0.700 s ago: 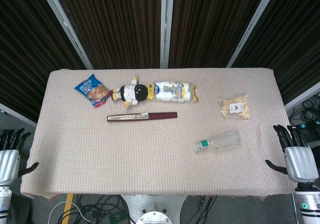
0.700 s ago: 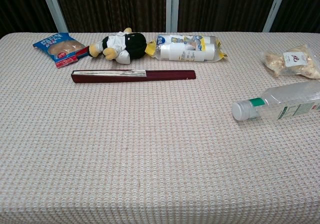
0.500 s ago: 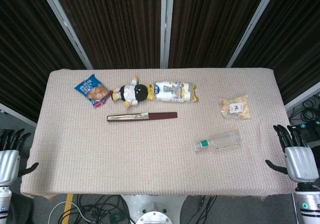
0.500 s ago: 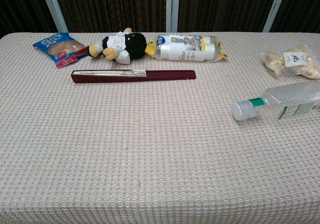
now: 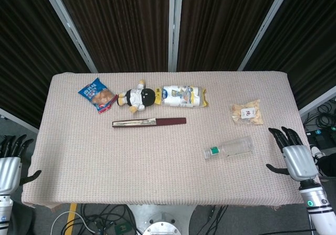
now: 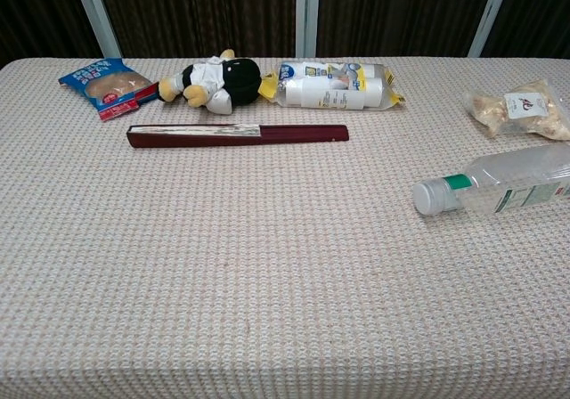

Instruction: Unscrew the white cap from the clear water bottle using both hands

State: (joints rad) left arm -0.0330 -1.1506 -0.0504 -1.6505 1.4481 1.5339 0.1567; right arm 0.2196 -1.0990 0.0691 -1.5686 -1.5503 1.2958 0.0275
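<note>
My right hand (image 5: 295,160) hangs over the desk's (image 5: 157,156) right edge, at about four o'clock in the head view, fingers spread and holding nothing, palm side down as far as I can tell. My left hand (image 5: 9,167) sits beyond the left edge at about eight o'clock, fingers likewise apart and empty, well away from everything. Neither shows in the chest view.

The clear water bottle (image 5: 231,148) lies on its side toward the right of the desk, near the right hand, its white cap (image 5: 208,153) pointing to nine o'clock, with a green band just behind it. In the chest view the bottle (image 6: 503,188) and cap (image 6: 427,198) sit at three o'clock.

I judge it light, thin-walled and smooth: apt to roll on the woven cloth and to dent if squeezed hard. I'd wrap the right hand round the labelled body, firm but not crushing, lift it upright, then bring the left across to pinch the ribbed cap.
</note>
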